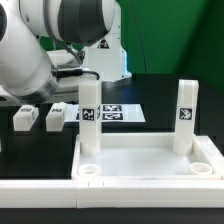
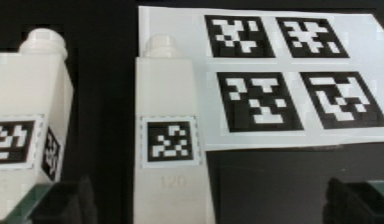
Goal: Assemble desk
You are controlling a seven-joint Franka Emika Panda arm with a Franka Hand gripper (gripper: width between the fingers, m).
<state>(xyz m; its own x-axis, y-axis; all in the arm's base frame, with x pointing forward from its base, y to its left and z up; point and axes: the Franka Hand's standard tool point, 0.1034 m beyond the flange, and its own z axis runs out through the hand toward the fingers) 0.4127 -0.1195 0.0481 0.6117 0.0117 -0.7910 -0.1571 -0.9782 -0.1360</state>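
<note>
Legs first, starting from the exterior view's left: two loose white plastic block legs with small black-and-white square tags lie side by side on the black table [image 1: 160,125]. Call them the outer leg [image 1: 25,117] [image 2: 29,100] and the inner leg [image 1: 57,117] [image 2: 168,120].

The two-finger gripper [image 2: 194,205] hangs over the inner leg. Its fingers [image 2: 358,200] are spread wide, though not fully, and nothing is pinched yet. My read is that the step in hand is picking that one up.

Tricky bit: the outer leg sits close by, and one finger looks to be roughly above its end. I'd nudge across so that finger drops into the dark gap between the two legs. Keep the jaws square to the long sides and grab around mid-length so it doesn't swing when lifted.

Next along is the thin flat white marker board [image 1: 115,113] [image 2: 287,80], just beside the inner leg. The other finger comes down on that side, so don't scrape it.

Further right and nearer the camera is the large white plastic rectangular tray-like desk top [image 1: 140,180] with its raised rim. Two upright legs [image 1: 88,115] [image 1: 185,112] are already standing in it. Two round sockets [image 1: 90,170] [image 1: 203,168] at the front corners look empty, so I'd guess the job's about halfway done.
</note>
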